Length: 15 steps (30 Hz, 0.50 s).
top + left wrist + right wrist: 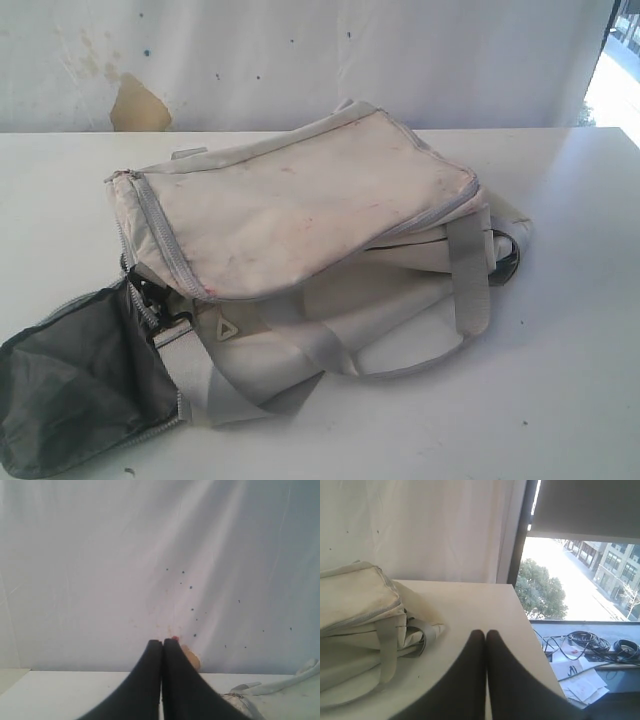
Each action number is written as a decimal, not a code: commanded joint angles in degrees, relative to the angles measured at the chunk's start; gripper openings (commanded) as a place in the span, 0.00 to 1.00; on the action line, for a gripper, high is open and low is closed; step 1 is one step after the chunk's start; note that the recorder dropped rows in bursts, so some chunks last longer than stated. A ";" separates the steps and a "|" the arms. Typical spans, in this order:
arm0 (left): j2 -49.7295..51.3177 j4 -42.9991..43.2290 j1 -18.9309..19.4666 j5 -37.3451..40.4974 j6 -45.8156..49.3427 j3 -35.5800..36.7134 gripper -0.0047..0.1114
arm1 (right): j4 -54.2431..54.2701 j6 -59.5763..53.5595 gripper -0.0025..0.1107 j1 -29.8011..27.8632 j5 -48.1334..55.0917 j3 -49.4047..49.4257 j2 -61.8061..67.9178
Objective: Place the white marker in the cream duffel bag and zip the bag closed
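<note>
Though scanned corner to corner from the exterior view, shows no white marker: none on the table, none on the cream duffel bag, and neither arm in sight. Bag slumped mid-table, end flap hanging open at the near left with dark grey lining exposed. Main zipper perhaps shut, hard to tell from this angle. Risks here: dropping the marker into that shallow open end and losing it out again, or pulling the wrong zipper. Soft fabric likely to bunch and slide under a one-armed pull, so calls for bracing with the other arm.

From the left wrist view: left gripper pressed together with nothing between the fingers, pointed at the white backdrop cloth, apart from the bag. Only the bag's top corner at the lower right frame edge. Nothing to pick in sight, so a blind reach could snag that corner.

From the right wrist view: right gripper likewise closed and empty, above bare table beside the bag. Past the table edge, a window and cables lower down. No marker here either. A slim round barrel, once found and fumbled, could well roll off that edge.
</note>
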 commanded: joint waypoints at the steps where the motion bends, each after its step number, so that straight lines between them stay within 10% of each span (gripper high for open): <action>1: 0.00 -0.25 -0.28 -1.08 -0.36 3.51 0.04 | -0.39 1.75 0.02 -0.32 -7.55 4.34 -0.12; 15: 0.00 -0.17 -0.28 -30.45 -0.36 30.72 0.04 | -0.20 7.32 0.02 -0.32 -35.34 25.59 -0.12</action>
